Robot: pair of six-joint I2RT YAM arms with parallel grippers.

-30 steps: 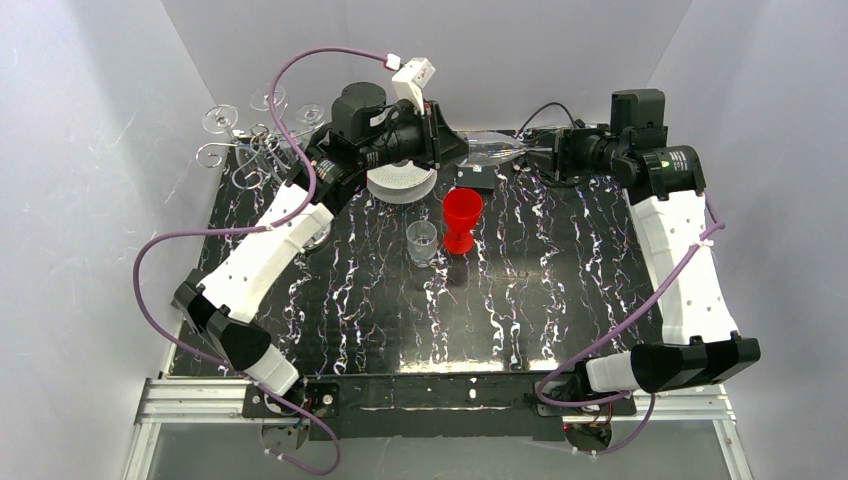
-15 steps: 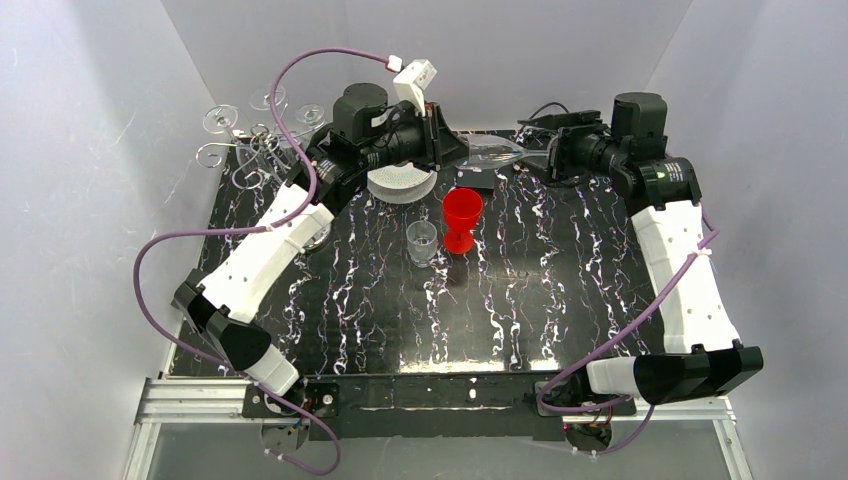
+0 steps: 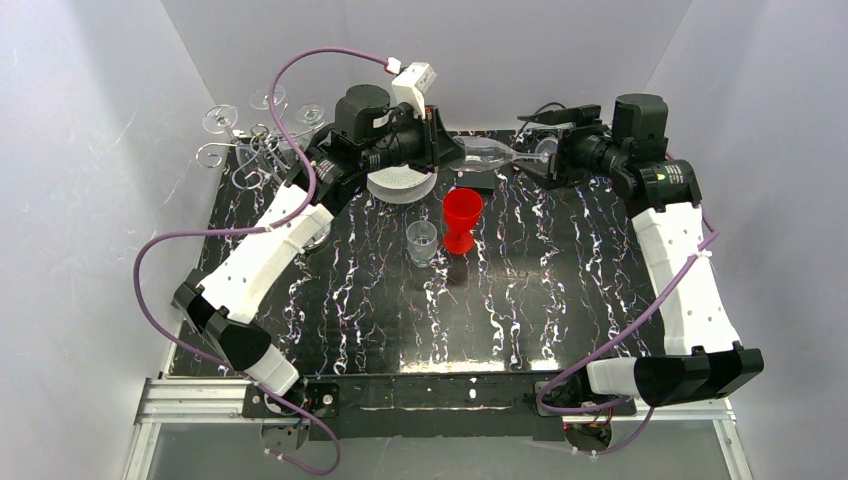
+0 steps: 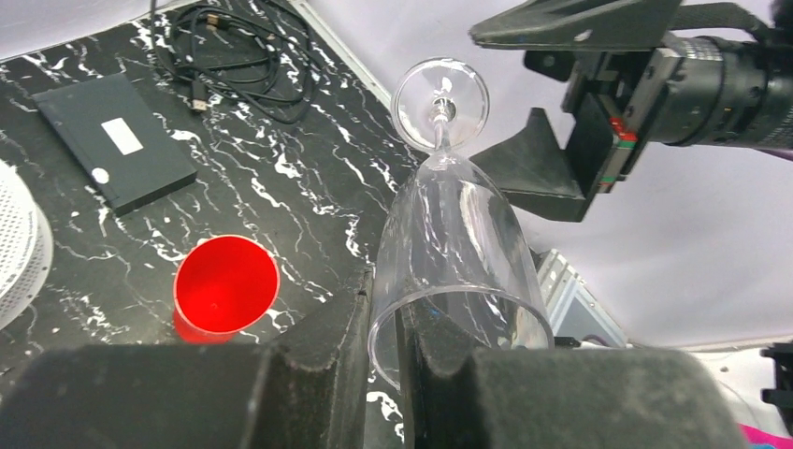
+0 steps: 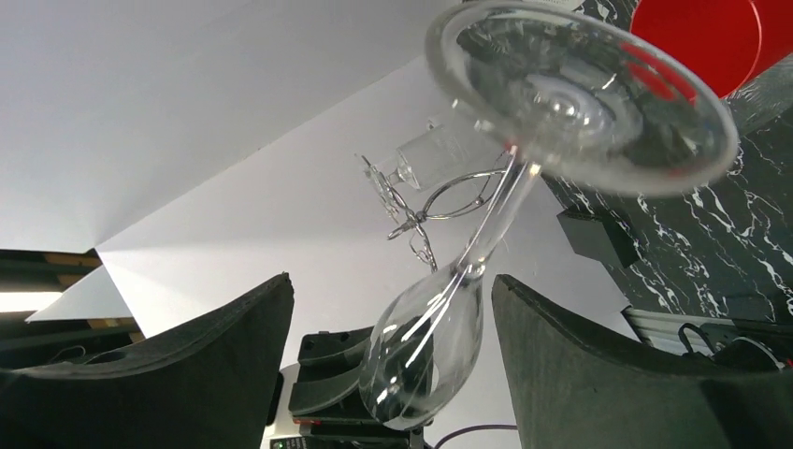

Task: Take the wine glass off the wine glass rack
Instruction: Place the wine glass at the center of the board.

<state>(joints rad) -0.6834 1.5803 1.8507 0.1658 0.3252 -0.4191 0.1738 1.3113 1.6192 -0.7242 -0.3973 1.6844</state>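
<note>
**Wine glass off rack, held level between arms**

Left gripper (image 4: pixel 385 323) was pinched shut on the bowl rim of the wine glass (image 4: pixel 455 234), one finger inside the mouth and one outside. Right gripper (image 5: pixel 388 299) stood wide open, with the stem and foot between its fingers and no contact visible.

The glass hung in the air over the far edge of the table (image 3: pixel 560 300), at 12 o'clock from the red cup (image 3: pixel 462 215). It was well apart from the wine glass rack (image 3: pixel 212 155) in the far-left corner.

Progress, judged: removal was done. Only setting the glass down seemed left, if that is wanted.

In the top view the long axis lay near level, running 9 to 3 o'clock. The mouth pointed to 9, into the left gripper, and the foot pointed to 3.
</note>
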